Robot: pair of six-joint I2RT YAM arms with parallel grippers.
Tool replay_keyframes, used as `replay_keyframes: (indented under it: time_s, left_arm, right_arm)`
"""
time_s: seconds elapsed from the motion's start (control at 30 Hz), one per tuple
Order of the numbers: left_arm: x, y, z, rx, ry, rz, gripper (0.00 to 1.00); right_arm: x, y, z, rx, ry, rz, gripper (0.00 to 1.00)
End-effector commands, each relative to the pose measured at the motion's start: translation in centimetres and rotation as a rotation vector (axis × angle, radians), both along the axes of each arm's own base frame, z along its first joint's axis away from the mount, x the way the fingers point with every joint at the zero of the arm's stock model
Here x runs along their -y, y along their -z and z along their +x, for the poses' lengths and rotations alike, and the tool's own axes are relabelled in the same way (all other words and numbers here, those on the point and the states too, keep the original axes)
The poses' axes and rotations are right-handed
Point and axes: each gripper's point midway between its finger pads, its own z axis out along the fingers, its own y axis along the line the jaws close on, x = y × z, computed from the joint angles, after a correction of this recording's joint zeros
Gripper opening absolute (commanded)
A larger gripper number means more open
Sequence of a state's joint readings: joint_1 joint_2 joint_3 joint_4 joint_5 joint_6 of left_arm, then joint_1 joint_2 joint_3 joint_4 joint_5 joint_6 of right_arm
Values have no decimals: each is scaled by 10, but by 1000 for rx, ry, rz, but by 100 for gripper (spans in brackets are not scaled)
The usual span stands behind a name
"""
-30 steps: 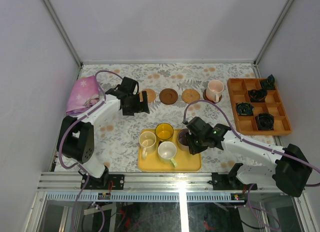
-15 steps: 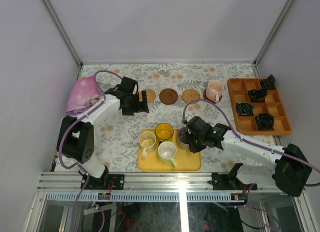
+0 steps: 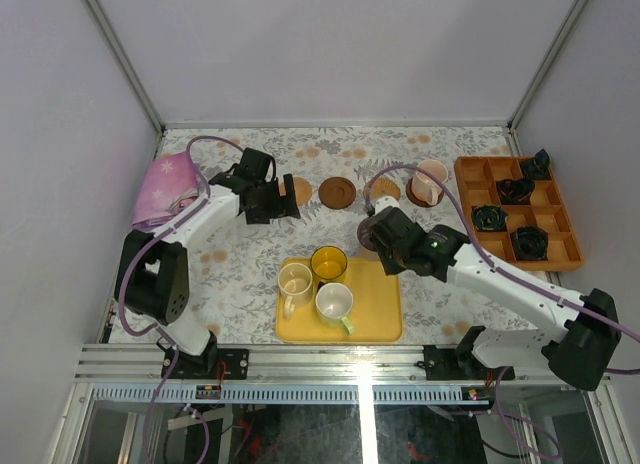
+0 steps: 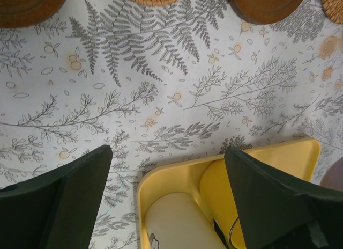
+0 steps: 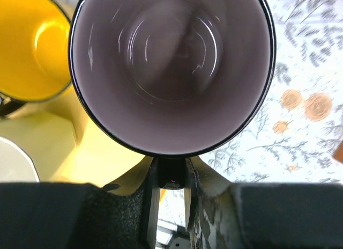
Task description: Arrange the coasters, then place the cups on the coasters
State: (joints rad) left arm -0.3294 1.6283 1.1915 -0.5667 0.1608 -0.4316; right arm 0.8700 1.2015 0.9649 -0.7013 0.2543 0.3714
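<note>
The right gripper point(image 5: 170, 175) was closed narrowly on the handle of the purple-grey cup point(image 5: 171, 61). It held the cup upright over the far right corner of the yellow tray point(image 3: 375, 319), between the tray and the row of coasters.

The yellow cup point(image 3: 329, 263), cream cup point(image 3: 295, 281) and pale green-white cup point(image 3: 334, 302) stood in the left part of the tray. The pink cup point(image 3: 431, 179) stood on the dark coaster point(image 3: 411, 195) at the right end of the far row.

To its left lay a tan coaster point(image 3: 383, 192), a brown coaster point(image 3: 338, 192) and another tan coaster point(image 3: 299, 191). The left wrist view showed one more dark coaster point(image 4: 27, 5).

The left gripper point(image 3: 270, 199) hung wide open and empty by the left end of that row.
</note>
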Motion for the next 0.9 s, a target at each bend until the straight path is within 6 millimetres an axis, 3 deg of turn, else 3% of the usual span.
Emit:
replay_keyframes:
  time_s: [0.0, 0.23, 0.43, 0.67, 0.87]
  left_arm:
    - [7, -16, 28, 76, -15, -49, 86]
    - [4, -30, 59, 137, -48, -67, 86]
    - [-8, -35, 91, 180, -83, -32, 86]
    - [-19, -37, 113, 240, -135, -37, 86]
    - [-24, -38, 122, 260, -160, -39, 87]
  right_arm:
    - [2, -40, 50, 174, 98, -11, 0]
    - [23, -47, 123, 247, 232, 48, 0]
    - [22, -44, 182, 265, 263, 64, 0]
    - [23, -27, 231, 269, 289, 90, 0]
    - [24, -12, 260, 268, 296, 85, 0]
